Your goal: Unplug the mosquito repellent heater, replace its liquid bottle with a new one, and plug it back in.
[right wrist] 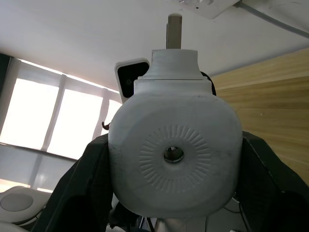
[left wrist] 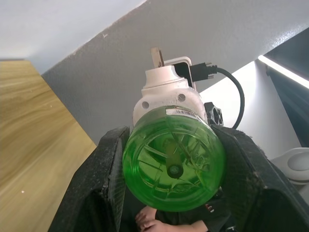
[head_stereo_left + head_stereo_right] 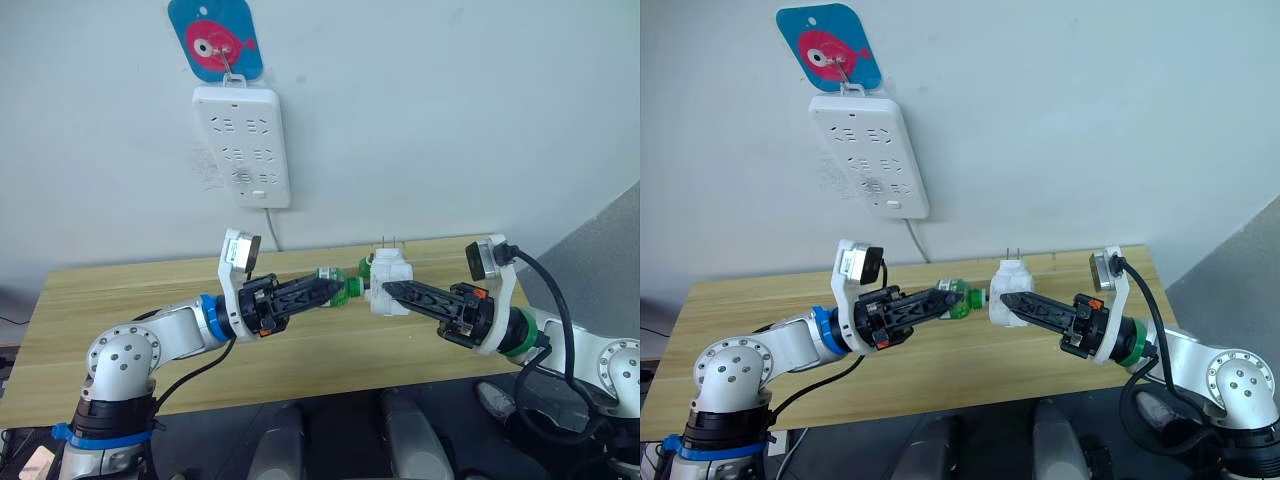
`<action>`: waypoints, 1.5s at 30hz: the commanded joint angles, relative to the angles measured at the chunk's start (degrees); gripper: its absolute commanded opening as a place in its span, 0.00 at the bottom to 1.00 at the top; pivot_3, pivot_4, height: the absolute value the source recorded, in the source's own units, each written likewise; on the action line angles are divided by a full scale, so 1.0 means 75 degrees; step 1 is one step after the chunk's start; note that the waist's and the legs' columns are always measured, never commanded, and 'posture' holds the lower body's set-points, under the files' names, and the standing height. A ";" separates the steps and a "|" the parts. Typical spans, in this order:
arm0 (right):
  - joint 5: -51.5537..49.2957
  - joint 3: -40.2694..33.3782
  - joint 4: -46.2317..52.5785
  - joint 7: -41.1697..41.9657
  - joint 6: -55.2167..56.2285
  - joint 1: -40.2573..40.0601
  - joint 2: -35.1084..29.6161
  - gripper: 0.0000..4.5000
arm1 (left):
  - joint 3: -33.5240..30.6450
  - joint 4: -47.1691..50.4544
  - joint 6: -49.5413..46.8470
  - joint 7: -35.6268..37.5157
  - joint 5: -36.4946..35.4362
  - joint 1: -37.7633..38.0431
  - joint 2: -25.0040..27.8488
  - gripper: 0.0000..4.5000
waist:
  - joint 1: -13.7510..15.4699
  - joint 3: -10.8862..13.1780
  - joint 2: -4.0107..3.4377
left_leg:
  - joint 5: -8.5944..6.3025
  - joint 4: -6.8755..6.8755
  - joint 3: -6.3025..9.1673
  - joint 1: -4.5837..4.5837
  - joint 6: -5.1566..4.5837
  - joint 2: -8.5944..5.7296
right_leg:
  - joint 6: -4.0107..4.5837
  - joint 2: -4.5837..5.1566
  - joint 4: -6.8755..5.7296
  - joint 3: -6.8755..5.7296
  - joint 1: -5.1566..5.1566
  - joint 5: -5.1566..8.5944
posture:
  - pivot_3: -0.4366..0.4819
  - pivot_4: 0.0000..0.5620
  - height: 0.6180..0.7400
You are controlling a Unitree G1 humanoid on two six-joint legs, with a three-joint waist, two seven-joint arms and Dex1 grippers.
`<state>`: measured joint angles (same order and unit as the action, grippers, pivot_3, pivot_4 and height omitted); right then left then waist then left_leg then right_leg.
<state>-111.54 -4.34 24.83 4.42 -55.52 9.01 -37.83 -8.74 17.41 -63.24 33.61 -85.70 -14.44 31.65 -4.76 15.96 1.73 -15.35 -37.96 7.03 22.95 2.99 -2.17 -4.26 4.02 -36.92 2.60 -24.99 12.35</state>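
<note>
The white mosquito repellent heater (image 3: 390, 275) is unplugged and held in the air above the table, plug prongs pointing toward the wall; my right gripper (image 3: 385, 290) is shut on it. Its round vent hole faces the camera of the right wrist view (image 1: 174, 154). A green liquid bottle (image 3: 345, 287) sticks out of the heater's left side, and my left gripper (image 3: 335, 289) is shut on that bottle. In the left wrist view the bottle's green base (image 2: 174, 166) sits between the fingers with the heater (image 2: 166, 94) behind it. The two grippers point toward each other.
A long white power strip (image 3: 243, 145) hangs on the wall under a blue fish hook plate (image 3: 215, 38), its cable (image 3: 272, 228) dropping behind the wooden table (image 3: 110, 300). A grey partition (image 3: 600, 250) stands at the right.
</note>
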 commanded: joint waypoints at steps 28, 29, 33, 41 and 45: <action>-0.0195 0.0316 0.0638 0.0331 0.0241 0.0048 -0.0266 0.66 | 0.0448 0.0312 0.0183 -0.0459 -0.0592 -0.0102 -0.0499 0.51 | 0.0000 0.0000 0.0000 | 0.0000 0.0000 -0.0002 0.0000 0.0000 -0.0001 | 0.0000 0.0000 0.0000 0.0003 0.0001 0.0000 | 0.32 0.49 1.00; -0.0195 0.0331 0.0662 0.0380 0.0251 0.0052 -0.0275 0.66 | 0.0454 0.0281 0.0231 -0.0455 -0.0502 -0.0095 -0.0535 0.51 | -0.0001 0.0000 0.0000 | 0.0000 -0.0001 -0.0001 0.0000 0.0000 -0.0001 | 0.0000 0.0000 0.0000 0.0002 0.0001 0.0000 | 0.32 0.49 1.00; -0.0195 0.0353 0.0710 0.0619 0.0206 -0.0044 -0.0515 0.66 | 0.0522 0.0223 0.0235 -0.0125 -0.0214 -0.0146 -0.0453 0.51 | -0.0001 0.0000 0.0000 | 0.0000 0.0000 -0.0001 0.0001 0.0000 -0.0001 | 0.0000 0.0000 0.0000 0.0001 0.0000 0.0000 | 0.32 0.49 1.00; -0.0195 0.0547 0.0845 0.0882 0.0277 -0.0097 -0.1001 0.66 | 0.0702 0.0217 0.0295 -0.0013 -0.0141 -0.0372 -0.0708 0.51 | 0.0000 0.0000 0.0001 | 0.0000 -0.0001 -0.0002 0.0000 0.0000 -0.0002 | 0.0000 0.0001 0.0001 0.0002 0.0002 0.0000 | 0.32 0.49 1.00; -0.0195 0.0746 0.0948 0.0865 0.0341 -0.0031 -0.1097 0.66 | 0.0809 0.0304 0.0285 -0.0111 -0.0178 -0.0396 -0.0958 0.51 | 0.0000 0.0000 0.0000 | 0.0000 -0.0001 -0.0002 0.0000 0.0000 -0.0002 | 0.0000 0.0001 0.0001 0.0002 0.0002 0.0000 | 0.32 0.49 1.00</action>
<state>-111.56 -1.40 26.96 10.00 -51.62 8.32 -45.69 -4.22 16.99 -61.78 32.70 -85.47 -16.31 26.05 -4.76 15.96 1.74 -15.35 -37.96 7.02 22.95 2.99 -2.18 -4.26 4.03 -36.91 2.61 -24.98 12.35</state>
